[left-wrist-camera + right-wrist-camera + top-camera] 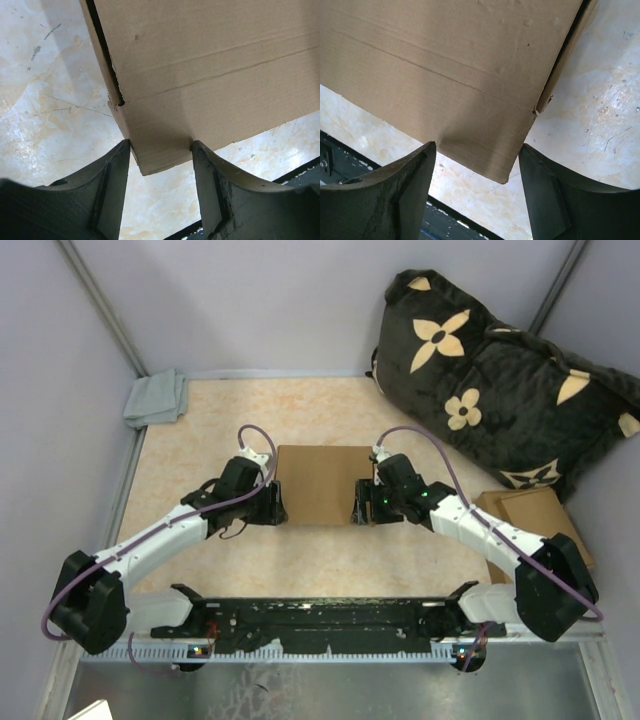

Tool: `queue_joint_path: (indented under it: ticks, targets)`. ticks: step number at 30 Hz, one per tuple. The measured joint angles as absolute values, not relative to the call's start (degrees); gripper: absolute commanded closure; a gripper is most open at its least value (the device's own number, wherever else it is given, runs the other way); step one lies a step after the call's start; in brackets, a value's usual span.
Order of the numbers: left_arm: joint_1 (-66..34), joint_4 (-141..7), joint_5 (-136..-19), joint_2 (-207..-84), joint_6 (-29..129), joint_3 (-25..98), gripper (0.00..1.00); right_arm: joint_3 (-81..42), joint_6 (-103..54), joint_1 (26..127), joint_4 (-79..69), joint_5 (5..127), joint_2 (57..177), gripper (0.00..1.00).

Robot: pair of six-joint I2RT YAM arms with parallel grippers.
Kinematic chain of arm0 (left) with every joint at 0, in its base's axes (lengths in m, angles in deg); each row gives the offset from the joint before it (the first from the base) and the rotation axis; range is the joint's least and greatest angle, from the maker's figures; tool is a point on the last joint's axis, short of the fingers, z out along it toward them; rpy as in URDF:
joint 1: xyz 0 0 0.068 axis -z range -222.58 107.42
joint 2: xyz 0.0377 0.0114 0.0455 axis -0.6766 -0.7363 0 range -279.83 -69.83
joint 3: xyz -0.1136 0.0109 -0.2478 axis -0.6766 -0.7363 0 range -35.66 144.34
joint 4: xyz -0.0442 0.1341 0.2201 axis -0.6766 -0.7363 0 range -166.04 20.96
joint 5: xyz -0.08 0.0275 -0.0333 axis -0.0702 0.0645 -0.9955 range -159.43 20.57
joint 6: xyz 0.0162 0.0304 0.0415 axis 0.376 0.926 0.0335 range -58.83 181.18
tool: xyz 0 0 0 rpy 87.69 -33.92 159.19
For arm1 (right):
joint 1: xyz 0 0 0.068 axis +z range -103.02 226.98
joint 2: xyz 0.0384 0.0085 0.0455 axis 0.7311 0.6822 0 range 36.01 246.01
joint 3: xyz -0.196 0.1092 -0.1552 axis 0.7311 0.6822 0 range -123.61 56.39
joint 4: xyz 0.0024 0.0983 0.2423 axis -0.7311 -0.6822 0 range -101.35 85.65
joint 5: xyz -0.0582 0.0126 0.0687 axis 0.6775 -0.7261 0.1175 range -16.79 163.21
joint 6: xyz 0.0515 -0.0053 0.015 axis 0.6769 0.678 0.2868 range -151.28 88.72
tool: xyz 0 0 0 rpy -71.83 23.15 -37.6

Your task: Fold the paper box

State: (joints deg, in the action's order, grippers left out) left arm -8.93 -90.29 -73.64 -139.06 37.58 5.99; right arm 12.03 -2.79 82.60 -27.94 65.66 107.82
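The paper box (320, 485) lies flat and closed in the middle of the table, plain brown with crease lines. My left gripper (275, 508) is at its near left corner and my right gripper (358, 508) at its near right corner. In the left wrist view the box's corner (200, 75) pokes between the spread fingers of the left gripper (160, 145), whose tips lie against its edges. In the right wrist view the other corner (445, 65) sits the same way in the right gripper (477, 147). Both jaws stand part open around the corners.
A black pillow with tan flowers (490, 380) leans at the back right. A pile of flat brown cardboard sheets (535, 515) lies at the right edge. A grey cloth (157, 398) sits in the back left corner. The black base rail (320, 615) runs along the near edge.
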Motion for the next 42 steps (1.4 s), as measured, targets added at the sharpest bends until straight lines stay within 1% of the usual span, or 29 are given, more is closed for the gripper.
queue_joint_path:
  ticks: [13,28,42]
  targets:
    - [-8.9,-91.2,-76.4,-138.8,37.4,6.0,0.42,12.0,-2.8,82.6,-28.1,66.3,108.2,0.31]
    - [-8.9,-90.1,-76.3,-141.0,37.0,5.7,0.44,12.5,-3.3,82.6,-26.9,68.1,109.2,0.35]
    - [-8.9,-89.6,-76.3,-141.1,36.9,5.6,0.44,12.9,-3.9,82.6,-27.1,70.6,109.9,0.34]
